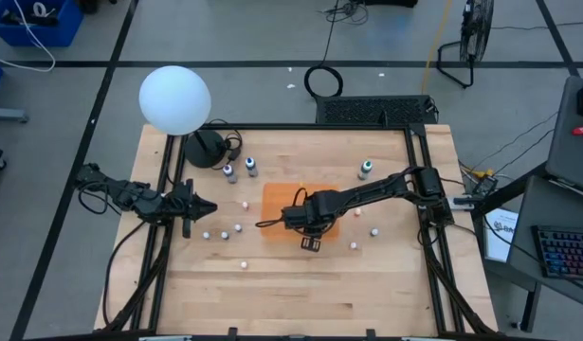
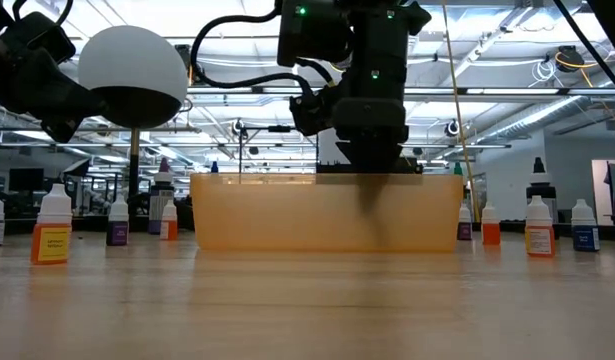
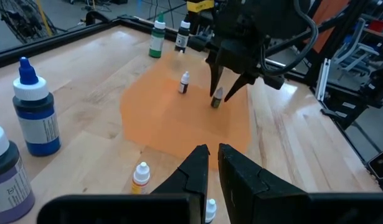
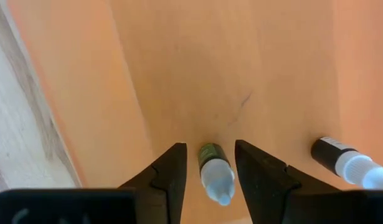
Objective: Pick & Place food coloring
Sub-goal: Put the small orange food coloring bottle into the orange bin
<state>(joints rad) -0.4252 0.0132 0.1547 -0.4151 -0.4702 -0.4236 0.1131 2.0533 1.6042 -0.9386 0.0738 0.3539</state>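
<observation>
We see right gripper open, straddling tiny green-bodied white-capped food coloring bottle on orange mat, not yet clamped. We judge it light, rigid, tippy; grip mid-body. Left gripper waits, nearly closed, empty.

Two bottles stand on the mat — others around.

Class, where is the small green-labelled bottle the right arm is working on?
The green-labelled bottle stands on the orange mat, between the right gripper's open jaws, near another small bottle.
</observation>
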